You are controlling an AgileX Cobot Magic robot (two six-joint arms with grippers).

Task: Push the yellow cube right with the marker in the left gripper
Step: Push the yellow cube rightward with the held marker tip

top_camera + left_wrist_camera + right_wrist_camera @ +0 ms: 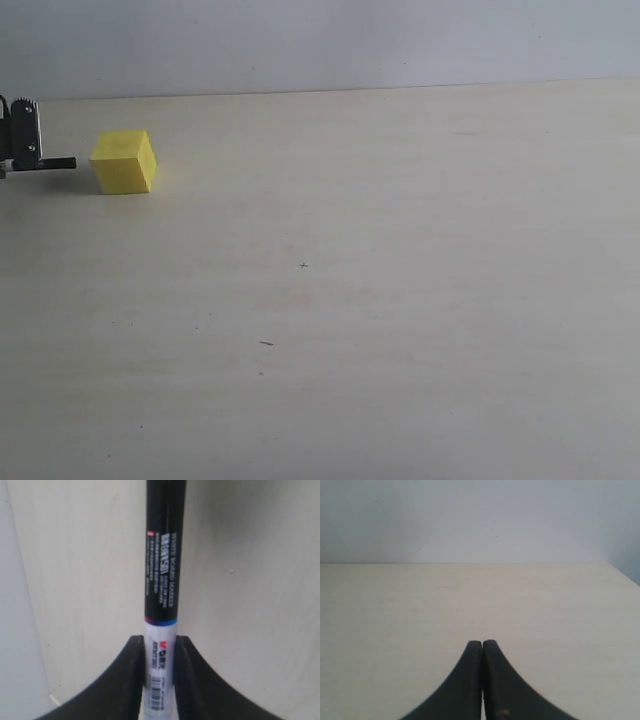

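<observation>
The left gripper [160, 647] pinches the marker [163, 570] by its white barrel; in the exterior view's upper left, the yellow cube [124, 161] sits just beside the marker's tip, not touching; the right gripper's [482, 647] jaws are pressed together, empty.

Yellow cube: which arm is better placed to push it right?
Left. The left gripper holds the marker, whose tip sits just left of the yellow cube in the exterior view, apart from it. The right gripper is shut, empty and absent from that view.
</observation>
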